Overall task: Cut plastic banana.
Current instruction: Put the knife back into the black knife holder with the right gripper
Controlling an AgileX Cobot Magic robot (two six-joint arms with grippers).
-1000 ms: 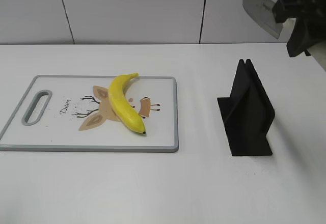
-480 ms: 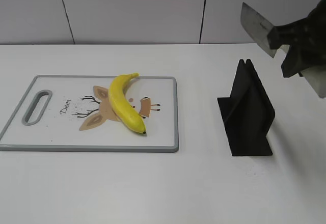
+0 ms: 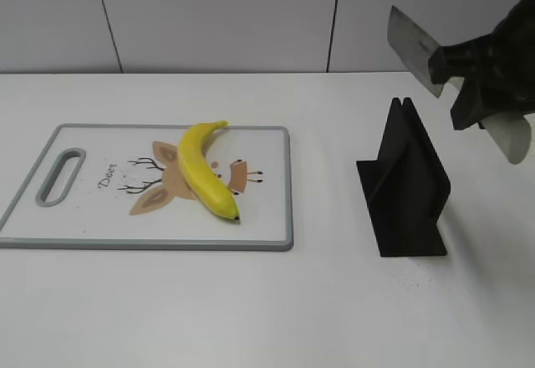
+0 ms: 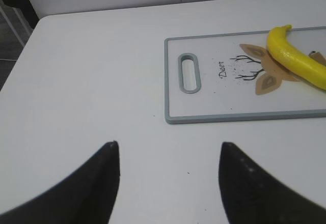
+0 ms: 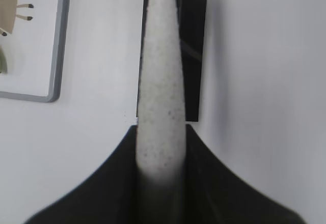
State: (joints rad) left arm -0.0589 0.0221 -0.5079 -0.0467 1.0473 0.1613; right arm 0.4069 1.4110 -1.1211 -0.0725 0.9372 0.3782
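The yellow plastic banana (image 3: 203, 170) lies whole on the white cutting board (image 3: 92, 209), over its deer print. It also shows in the left wrist view (image 4: 298, 63) at the right edge. My right gripper (image 3: 481, 75) is shut on a cleaver-style knife, whose grey blade (image 3: 414, 50) points up and left, in the air above and right of the black knife stand (image 3: 405, 184). The knife's pale speckled handle (image 5: 160, 81) sits between the right jaws (image 5: 162, 127). My left gripper (image 4: 169, 145) is open and empty over bare table, left of the board (image 4: 214, 102); the exterior view does not show it.
The black stand also shows in the right wrist view (image 5: 195, 30), under the knife handle. The board has a grey rim and a handle slot (image 3: 60, 176) at its left end. A white tiled wall runs behind the white table.
My right gripper has carried the knife down and to the left, closer to the black stand. The banana and the board have not moved.
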